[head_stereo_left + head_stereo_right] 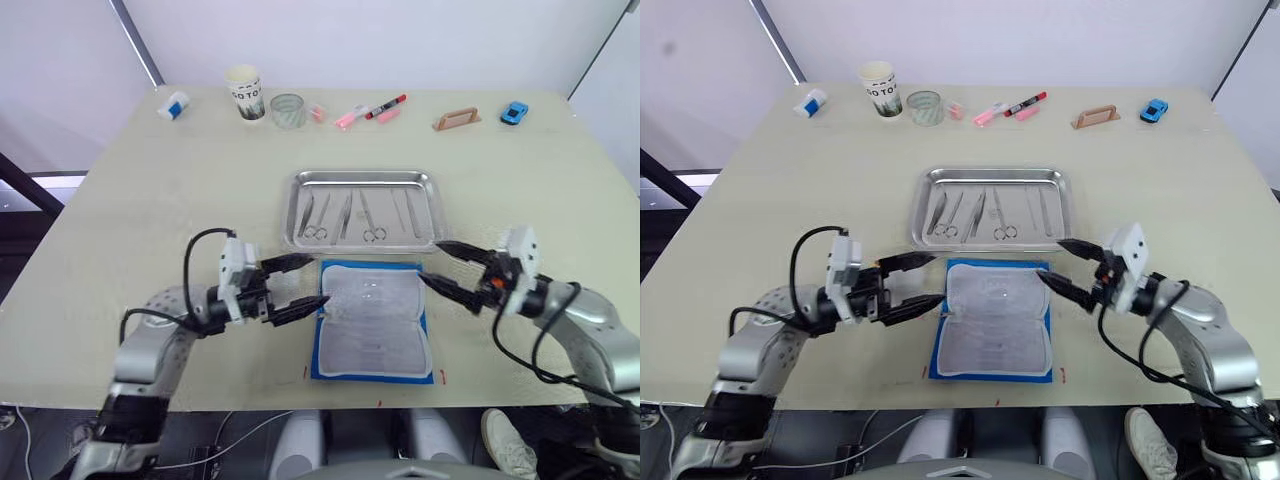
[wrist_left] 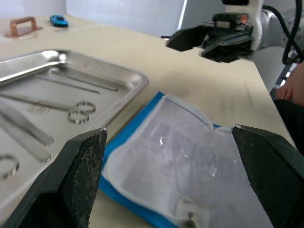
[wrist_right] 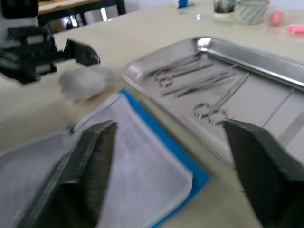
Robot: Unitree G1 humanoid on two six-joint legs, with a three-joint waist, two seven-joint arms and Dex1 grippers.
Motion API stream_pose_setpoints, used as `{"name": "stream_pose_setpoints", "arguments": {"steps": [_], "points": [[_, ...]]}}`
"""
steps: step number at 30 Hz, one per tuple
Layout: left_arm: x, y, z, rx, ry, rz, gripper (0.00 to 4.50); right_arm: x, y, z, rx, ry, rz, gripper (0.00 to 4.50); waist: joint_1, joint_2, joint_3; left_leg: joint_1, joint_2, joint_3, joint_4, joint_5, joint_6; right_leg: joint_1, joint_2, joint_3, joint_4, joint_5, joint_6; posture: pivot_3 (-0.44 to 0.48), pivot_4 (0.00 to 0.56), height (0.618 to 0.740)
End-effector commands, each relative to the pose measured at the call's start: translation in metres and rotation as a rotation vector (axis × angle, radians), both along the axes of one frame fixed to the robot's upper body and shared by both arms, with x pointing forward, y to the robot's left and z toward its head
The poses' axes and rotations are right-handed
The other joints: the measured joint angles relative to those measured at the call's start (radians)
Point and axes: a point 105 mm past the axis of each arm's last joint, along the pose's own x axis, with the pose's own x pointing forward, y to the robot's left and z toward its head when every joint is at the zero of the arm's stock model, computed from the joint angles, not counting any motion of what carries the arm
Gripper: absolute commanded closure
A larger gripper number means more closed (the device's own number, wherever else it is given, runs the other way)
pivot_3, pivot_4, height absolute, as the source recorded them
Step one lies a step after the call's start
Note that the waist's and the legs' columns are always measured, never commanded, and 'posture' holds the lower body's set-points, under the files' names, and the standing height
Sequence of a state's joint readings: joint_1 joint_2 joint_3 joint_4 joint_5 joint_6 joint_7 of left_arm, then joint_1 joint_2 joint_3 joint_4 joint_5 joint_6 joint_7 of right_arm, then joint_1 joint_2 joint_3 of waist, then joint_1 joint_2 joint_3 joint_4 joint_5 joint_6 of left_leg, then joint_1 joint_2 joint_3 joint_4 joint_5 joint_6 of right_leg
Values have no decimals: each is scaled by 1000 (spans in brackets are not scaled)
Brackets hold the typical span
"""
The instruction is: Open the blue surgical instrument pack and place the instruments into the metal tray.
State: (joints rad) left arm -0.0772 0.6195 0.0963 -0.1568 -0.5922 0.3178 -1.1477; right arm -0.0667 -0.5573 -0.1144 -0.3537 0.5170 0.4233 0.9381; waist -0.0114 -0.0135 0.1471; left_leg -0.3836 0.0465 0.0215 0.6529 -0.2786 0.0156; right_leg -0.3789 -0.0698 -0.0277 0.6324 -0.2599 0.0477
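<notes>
Lying between both spread grippers [image 1: 296, 284] [image 1: 447, 268], the blue surgical instrument pack [image 1: 372, 320] gapes open.

Both silver, jointed arms reach in from the lower corners of the head view, elbows bent, forearms angled toward the middle of the frame. The left gripper [image 1: 303, 285], a pair of slim black fingers on a white wrist block, sits left of centre with its fingers spread apart, pointing right, holding nothing. The right gripper [image 1: 438, 265], the same black two-fingered kind, sits right of centre, pointing left, its fingers likewise parted and empty. Black cables loop over each wrist. The two grippers face each other, well apart.
</notes>
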Motion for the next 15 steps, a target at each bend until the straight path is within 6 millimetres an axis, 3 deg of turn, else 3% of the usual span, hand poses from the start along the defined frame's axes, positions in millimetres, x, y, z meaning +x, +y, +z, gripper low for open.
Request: {"name": "stream_pose_setpoints", "arguments": {"steps": [1,5,12,15], "points": [[-12,18,12,-19,8,68,0,-24,-16,9,-15,-47,48,98,2,-1,1,0,0,0,0,0,0,0,0,0,0,0,0,0,150,740],[-29,44,6,2,64,176,0,-50,-45,-4,-69,8,19,98,7,-2,2,0,1,0,0,0,0,0,0,0,-1,0,0,0,150,740],[-60,89,-17,85,179,370,0,-77,-96,-7,-117,40,-130,98,11,-3,2,2,1,1,1,0,0,1,0,1,-2,-2,-4,0,150,740],[-66,98,-23,118,202,415,0,-84,-103,-9,-124,49,-146,98,17,-3,3,1,1,2,0,0,-1,1,0,2,-4,-2,-4,0,150,740]]}}
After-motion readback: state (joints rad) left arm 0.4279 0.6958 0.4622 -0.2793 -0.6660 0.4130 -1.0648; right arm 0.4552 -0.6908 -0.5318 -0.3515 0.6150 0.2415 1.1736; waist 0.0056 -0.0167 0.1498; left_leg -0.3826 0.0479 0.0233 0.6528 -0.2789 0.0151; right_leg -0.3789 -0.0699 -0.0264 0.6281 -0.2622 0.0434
